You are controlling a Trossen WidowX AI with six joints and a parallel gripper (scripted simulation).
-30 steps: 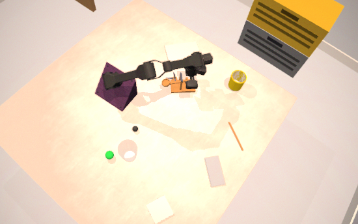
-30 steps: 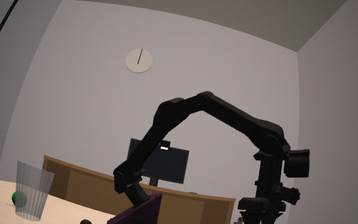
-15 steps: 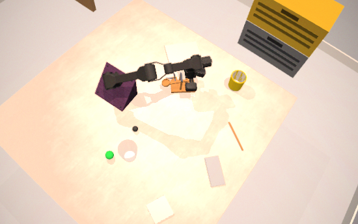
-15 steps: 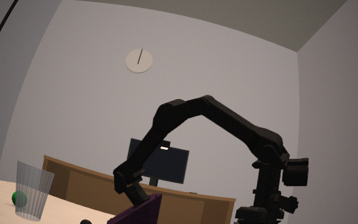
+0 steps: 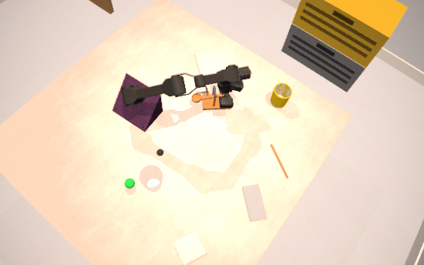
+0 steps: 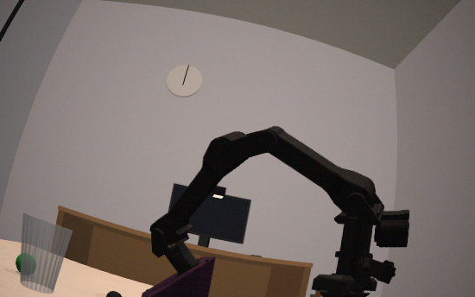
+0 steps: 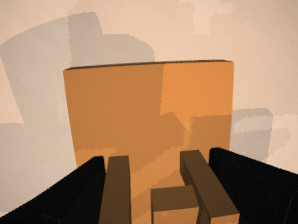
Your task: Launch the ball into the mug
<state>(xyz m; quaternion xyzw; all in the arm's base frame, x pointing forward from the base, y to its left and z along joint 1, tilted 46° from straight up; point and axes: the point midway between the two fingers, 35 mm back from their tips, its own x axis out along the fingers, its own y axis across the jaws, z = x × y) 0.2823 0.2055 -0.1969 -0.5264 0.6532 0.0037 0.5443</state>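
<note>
The orange catapult (image 5: 209,104) (image 7: 117,105) stands on the table beside the arm, its round cup end to the left in the top view. No ball shows in that cup. My gripper (image 5: 226,101) (image 7: 157,161) points down over the catapult's right end. In the wrist view its black fingers are partly closed, close against the outer sides of the two brown uprights; it looks shut on the catapult. The fingertips are hidden in the top and exterior views. The yellow mug (image 5: 280,98) stands upright to the right. A green ball (image 5: 129,183) (image 6: 19,263) and a smaller black ball (image 5: 159,152) (image 6: 113,294) lie on the table.
A clear ribbed cup (image 6: 45,259) stands near the green ball. A purple wedge (image 5: 143,115) (image 6: 199,276) is under the arm's base. An orange stick (image 5: 279,162), a grey-pink flat block (image 5: 254,203) and a pale square (image 5: 190,247) lie on the table. Drawers (image 5: 324,58) stand beyond it.
</note>
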